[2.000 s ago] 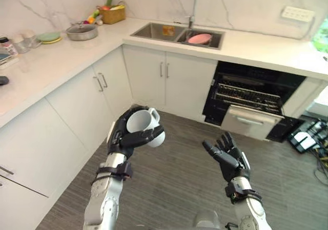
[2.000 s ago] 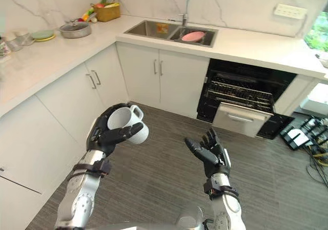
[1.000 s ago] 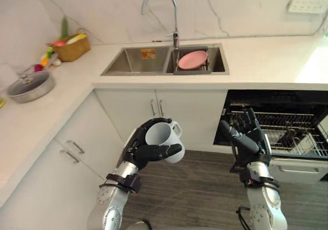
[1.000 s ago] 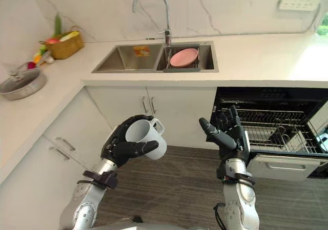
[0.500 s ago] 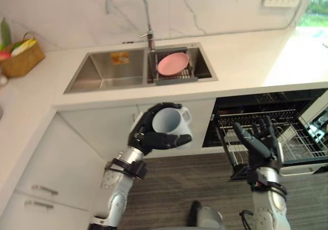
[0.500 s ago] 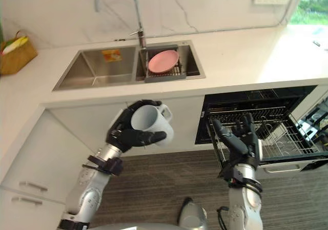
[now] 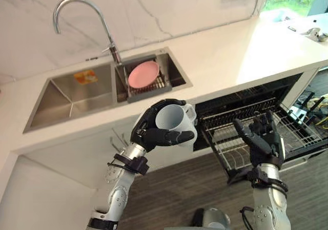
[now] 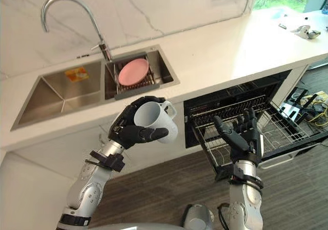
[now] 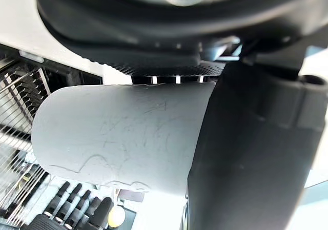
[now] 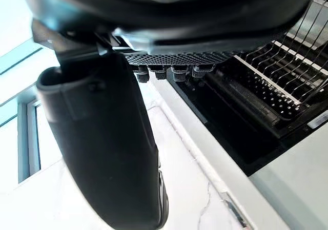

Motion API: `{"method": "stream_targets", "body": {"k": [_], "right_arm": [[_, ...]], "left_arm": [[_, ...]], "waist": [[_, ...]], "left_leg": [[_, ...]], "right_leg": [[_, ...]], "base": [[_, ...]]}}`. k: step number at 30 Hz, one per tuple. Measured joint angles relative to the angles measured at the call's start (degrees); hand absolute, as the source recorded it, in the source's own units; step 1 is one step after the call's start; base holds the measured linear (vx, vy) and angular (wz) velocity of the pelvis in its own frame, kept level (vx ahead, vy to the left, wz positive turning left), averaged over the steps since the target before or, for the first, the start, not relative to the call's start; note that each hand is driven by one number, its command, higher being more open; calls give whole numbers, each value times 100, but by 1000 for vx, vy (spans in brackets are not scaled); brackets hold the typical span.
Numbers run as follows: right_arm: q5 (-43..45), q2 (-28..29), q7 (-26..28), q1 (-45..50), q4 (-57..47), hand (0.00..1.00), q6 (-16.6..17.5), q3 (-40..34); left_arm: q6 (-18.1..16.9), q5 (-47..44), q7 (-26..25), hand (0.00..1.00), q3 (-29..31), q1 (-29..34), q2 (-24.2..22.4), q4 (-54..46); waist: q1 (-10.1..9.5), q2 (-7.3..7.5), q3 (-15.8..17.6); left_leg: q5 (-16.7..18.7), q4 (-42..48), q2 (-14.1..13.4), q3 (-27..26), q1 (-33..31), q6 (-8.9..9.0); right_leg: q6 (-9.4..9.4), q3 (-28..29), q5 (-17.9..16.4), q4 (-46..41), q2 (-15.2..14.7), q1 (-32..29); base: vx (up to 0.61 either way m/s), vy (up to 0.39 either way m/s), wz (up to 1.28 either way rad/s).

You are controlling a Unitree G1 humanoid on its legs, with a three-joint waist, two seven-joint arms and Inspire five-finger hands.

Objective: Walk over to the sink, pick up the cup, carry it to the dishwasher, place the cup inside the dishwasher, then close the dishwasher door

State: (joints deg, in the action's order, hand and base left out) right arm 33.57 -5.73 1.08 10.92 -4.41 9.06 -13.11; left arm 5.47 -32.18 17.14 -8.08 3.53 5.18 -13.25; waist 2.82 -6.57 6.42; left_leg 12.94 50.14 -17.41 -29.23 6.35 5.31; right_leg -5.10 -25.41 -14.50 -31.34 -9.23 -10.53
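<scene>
A white cup [image 7: 174,121] with a handle is roughly upright in my left hand [image 7: 151,132], whose fingers and thumb curl round it, held in the air in front of the counter edge below the sink [image 7: 56,99]. The left wrist view has the cup [image 9: 123,140] pressed against that hand. To its right the dishwasher [image 7: 277,94] stands open with its wire rack [image 7: 246,140] pulled out. My right hand [image 7: 262,140] is raised open, fingers straight, in front of the rack and holds nothing.
A pink plate [image 7: 143,74] rests in a drainer in the sink's right basin, under the curved tap [image 7: 82,20]. White counter [image 7: 246,45] runs right toward a window. White cabinet doors sit below the sink. Cables lie on the floor at far right [image 7: 312,115].
The camera has swung right and nearer the dishwasher, so the sink has slid left. My left hand still holds the cup; the right hand stays raised and open.
</scene>
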Motion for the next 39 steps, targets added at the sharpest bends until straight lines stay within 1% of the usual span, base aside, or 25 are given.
{"method": "stream_targets", "body": {"k": [1,2,3,4,5,6,7,9,10,11,12,13,14,15,18,19,21,23,28,31,34,36,37,38,39], "right_arm": [[-2,2,10,-40,0,100,-2,15],[-2,37,41,-91,-1,100,-6,84],[-2,36,69,-149,0,100,-13,176],[-2,22,92,-176,2,100,-15,231],[-3,8,160,-218,15,100,-37,319],[-4,0,193,-252,79,100,-42,396],[-4,-11,201,-253,114,100,-51,432],[-6,-71,266,-236,246,100,-114,535],[-1,-99,290,-235,275,100,-132,566],[2,-202,353,-234,311,100,-186,618],[2,-333,399,-209,310,100,-230,636],[-2,-397,412,-200,327,100,-234,629],[-3,-274,401,-125,361,100,-342,594],[-53,-140,398,-58,358,100,-403,566],[-210,16,398,-40,343,100,-556,574],[-132,69,414,1,303,100,-587,551],[-65,137,487,44,213,100,-607,461],[154,233,804,56,-21,100,-678,304],[389,162,1470,-268,-254,100,-856,220],[729,141,1736,-481,-301,100,-878,224],[802,128,1783,-528,-299,100,-878,265],[800,110,1821,-531,-294,100,-877,390],[784,103,1865,-534,-290,100,-876,440],[739,84,1968,-536,-278,100,-876,509],[600,50,2001,-536,-260,100,-870,543]], "left_arm": [[-24,3,-30,0,-13,13,-17,21],[-74,11,-87,0,-31,74,-32,50],[-170,14,-145,0,-25,198,-34,53],[-224,14,-183,0,-24,270,-34,53],[-305,14,-247,0,-24,397,-36,54],[-369,14,-284,0,-30,505,-48,52],[-399,10,-296,0,-34,555,-56,52],[-476,-177,-307,0,-32,698,-113,48],[-476,-339,-308,0,-27,730,-127,47],[-477,-554,-311,0,-5,772,-161,26],[-476,-618,-316,0,2,775,-216,1],[-478,-619,-308,0,6,767,-232,-25],[-471,-619,-306,0,48,732,-183,-8],[-471,-620,-284,0,108,683,-123,-13],[-473,-606,-282,0,248,630,-26,-31],[-533,-546,-281,0,312,618,-6,-107],[-589,-460,-279,0,320,615,32,-239],[-684,-458,-173,0,280,506,35,-495],[-800,-240,-428,0,177,-293,32,-515],[-849,57,-669,0,38,-638,22,-480],[-835,87,-921,0,21,-697,-56,-429],[-817,85,-1206,0,103,-684,-76,-400],[-816,85,-1263,0,140,-683,-68,-391],[-816,85,-1339,0,219,-684,-64,-360],[-816,81,-1353,0,246,-690,-65,-287]], "waist": [[-17,0,1],[-27,26,16],[-37,53,31],[-44,62,34],[-44,72,34],[-36,93,28],[-37,107,20],[-53,146,7],[-51,138,1],[-54,102,-24],[-32,-11,-100],[-27,-68,-146],[37,139,-211],[85,288,-217],[89,342,-229],[97,337,-232],[93,340,-231],[108,348,-227],[115,402,-193],[110,417,-183],[82,417,-174],[-1,507,-117],[-15,535,-99],[4,563,-70],[24,538,-48]], "left_leg": [[77,273,22,142,-176,60],[272,420,150,336,-415,-8],[470,99,326,375,-584,-117],[535,-181,407,371,-646,-160],[574,-900,526,376,-760,-221],[535,-1779,644,570,-865,-206],[452,-2212,696,752,-915,-209],[-133,-3290,793,1630,-1010,-133],[-294,-3410,794,1808,-996,-130],[-622,-3616,812,1975,-905,-117],[-1013,-3825,843,1943,-793,-117],[-1174,-3919,848,1886,-753,161],[-1190,-4000,1073,1737,-622,173],[-1165,-4068,1240,1701,-582,98],[-1148,-4232,1345,1614,-440,35],[-1151,-4434,1375,1616,-250,-6],[-1161,-4538,1399,1616,-190,-22],[-1164,-4609,1441,1562,-192,-47],[-1097,-4602,1451,1297,-242,-121],[-952,-4596,1460,1259,-268,-189],[-871,-4597,1466,1237,-163,-242],[-831,-4577,1470,923,-28,-292],[-814,-4550,1463,854,-24,-301],[-781,-4496,1477,796,-62,-323],[-769,-4463,1462,802,-117,-342]], "right_leg": [[9,96,-24,22,32,75],[41,297,-48,96,80,247],[75,569,-39,201,105,390],[103,717,-22,262,109,453],[117,1014,-14,383,108,550],[198,1310,35,518,94,595],[238,1453,57,583,88,600],[382,1890,13,653,-58,576],[446,1973,5,649,-101,555],[643,2110,16,627,-202,478],[891,2170,73,593,-269,400],[1043,2188,80,528,-285,327],[1207,2248,98,440,-572,295],[1372,2108,204,537,-778,344],[1515,1963,449,1003,-858,571],[1571,1867,554,1319,-853,822],[1582,1845,600,1431,-845,895],[1598,1855,712,1604,-843,900],[1560,1836,1053,1939,-829,816],[1331,1488,1249,1786,-840,641],[1103,959,1392,1170,-919,284],[993,557,1469,1241,-967,273],[986,550,1489,1373,-955,301],[1092,588,1608,1712,-918,400],[1087,645,1798,1965,-851,454]], "base": [[314,95,-86],[284,109,-98],[280,126,-106],[207,141,-124],[179,184,-125],[149,206,-124],[112,245,-123],[117,286,-131],[160,326,-142],[230,460,-131],[199,394,-121],[203,444,-79],[187,341,-36],[211,383,-19],[124,191,-8],[65,94,0],[39,61,0],[19,60,-12],[-14,63,-30],[-17,48,-37],[-13,53,-48],[-11,76,-69],[-12,34,-62],[-9,43,-37],[-13,50,-26]]}}
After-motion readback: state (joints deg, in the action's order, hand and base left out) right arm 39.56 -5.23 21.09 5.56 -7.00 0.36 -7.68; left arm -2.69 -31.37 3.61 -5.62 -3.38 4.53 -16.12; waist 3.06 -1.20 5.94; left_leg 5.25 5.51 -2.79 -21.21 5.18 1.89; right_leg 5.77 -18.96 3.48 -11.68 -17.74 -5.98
